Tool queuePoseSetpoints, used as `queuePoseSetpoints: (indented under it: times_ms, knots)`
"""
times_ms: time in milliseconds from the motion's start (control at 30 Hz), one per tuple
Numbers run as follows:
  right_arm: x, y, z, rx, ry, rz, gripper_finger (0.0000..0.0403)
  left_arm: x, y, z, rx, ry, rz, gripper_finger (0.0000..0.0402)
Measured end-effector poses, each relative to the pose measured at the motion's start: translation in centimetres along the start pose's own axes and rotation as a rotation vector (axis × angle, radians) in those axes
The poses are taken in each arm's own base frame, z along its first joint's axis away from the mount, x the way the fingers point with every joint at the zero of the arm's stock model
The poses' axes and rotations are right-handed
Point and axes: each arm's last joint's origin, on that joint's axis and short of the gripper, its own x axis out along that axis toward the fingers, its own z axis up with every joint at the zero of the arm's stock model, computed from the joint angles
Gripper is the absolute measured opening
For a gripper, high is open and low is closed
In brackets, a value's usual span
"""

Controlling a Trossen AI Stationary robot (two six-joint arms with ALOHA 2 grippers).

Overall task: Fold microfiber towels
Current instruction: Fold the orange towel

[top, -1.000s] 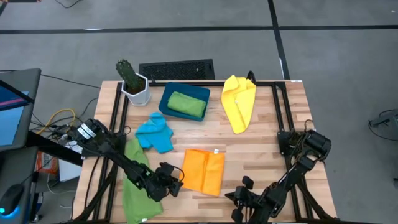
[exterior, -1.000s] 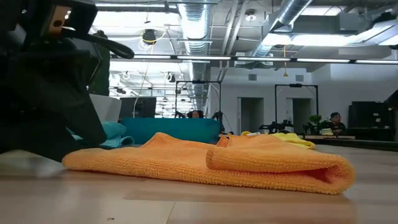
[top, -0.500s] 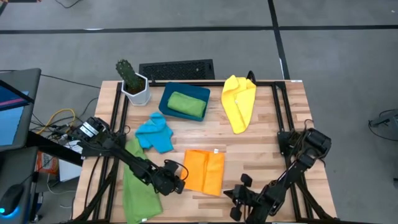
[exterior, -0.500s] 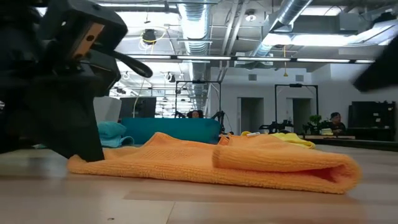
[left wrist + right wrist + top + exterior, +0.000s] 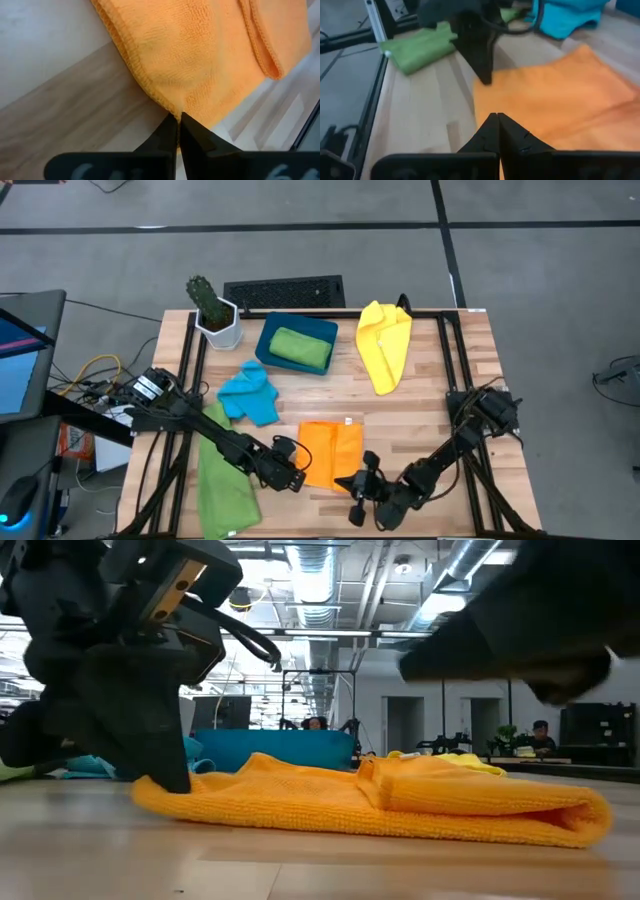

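The orange towel (image 5: pixel 332 453) lies folded on the table's near middle, and its fold forms a thick roll (image 5: pixel 480 802) in the low view. My left gripper (image 5: pixel 292 476) is shut on that towel's near left corner. My right gripper (image 5: pixel 358 486) is shut and hangs above the table by the towel's near edge, blurred in the low view (image 5: pixel 510 635); it touches nothing that I can see. A blue towel (image 5: pixel 250 393), a yellow towel (image 5: pixel 385 345) and a green towel (image 5: pixel 222 480) lie apart from it. Another green towel (image 5: pixel 300 348) rests in the teal tray (image 5: pixel 268 338). My left gripper pinches the orange towel's near left corner (image 5: pixel 172 107) between its two fingertips, right at the hemmed edge. The fingers (image 5: pixel 165 765) slant down at it from the table's left. The corner stays low on the wood, and the rest of the towel lies flat.
A potted cactus (image 5: pixel 212 312) and a black grille (image 5: pixel 285 292) stand at the far left. Black rails (image 5: pixel 190 370) run along both table sides. Bare wood shows near the front edge and between the orange and yellow towels.
My left gripper has gone toward the table's right to the orange towel's near left corner and taken hold of it; the towel has slid a little to the right. My right gripper has moved toward the table's left, up to the towel's near edge.
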Motion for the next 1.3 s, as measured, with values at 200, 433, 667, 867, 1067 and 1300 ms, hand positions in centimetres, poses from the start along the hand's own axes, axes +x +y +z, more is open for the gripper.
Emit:
queuePoseSetpoints:
  times_ms: [200, 433, 667, 867, 1067, 1300]
  knots:
    - [0.1, -1.8, -2.6, -0.030, 0.057, 0.021, 0.0017, 0.0, 0.0, 0.0, -0.004, 0.019, 0.004, 0.0001]
    - [1.6, -1.7, -4.2, 0.006, 0.075, 0.175, 0.0017, 0.0, -0.1, 0.3, -0.018, 0.035, -0.002, 0.0000]
    - [2.3, -1.9, -5.1, 0.018, 0.099, 0.164, 0.0018, -0.1, -0.3, 0.3, -0.055, 0.044, -0.022, 0.0000]
    - [2.5, -2.1, -4.8, 0.008, 0.100, 0.163, 0.0016, -0.2, -0.9, 0.3, -0.068, 0.089, -0.071, 0.0000]
    - [1.5, -1.4, -2.9, 0.034, 0.041, 0.210, 0.0020, -0.8, -2.9, 1.2, -0.035, 0.097, -0.074, 0.0000]
    - [0.0, -1.3, -0.8, -0.056, 0.023, 0.165, 0.0016, -1.9, -5.1, 3.6, 0.052, 0.064, -0.032, 0.0000]
